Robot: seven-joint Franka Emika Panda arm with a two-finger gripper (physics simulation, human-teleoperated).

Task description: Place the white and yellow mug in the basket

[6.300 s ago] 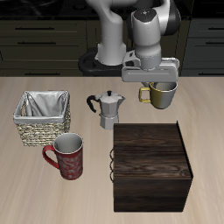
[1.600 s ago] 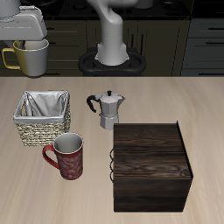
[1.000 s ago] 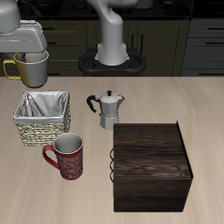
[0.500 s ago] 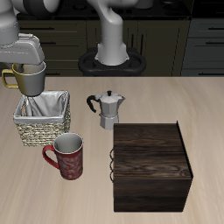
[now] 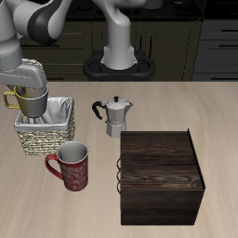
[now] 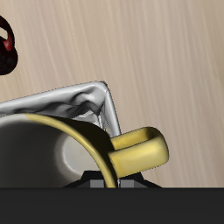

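Observation:
My gripper (image 5: pixel 31 91) is shut on the rim of the white and yellow mug (image 5: pixel 30 102), which hangs upright with its lower part just inside the top of the wicker basket (image 5: pixel 56 138). Its yellow handle points away from the moka pot. In the wrist view the mug's yellow rim and handle (image 6: pixel 136 149) fill the frame close up, with the basket's white cloth lining (image 6: pixel 74 98) directly beneath. My fingertips are mostly hidden behind the mug.
A dark red patterned mug (image 5: pixel 72 165) stands just in front of the basket and shows in the wrist view (image 6: pixel 5 52). A silver moka pot (image 5: pixel 115 116) stands mid-table. A large dark wooden box (image 5: pixel 160 174) sits near the table's front edge.
The gripper carried the mug from beside the moka pot across to above the basket, then lowered it steadily until its base entered the basket's top.

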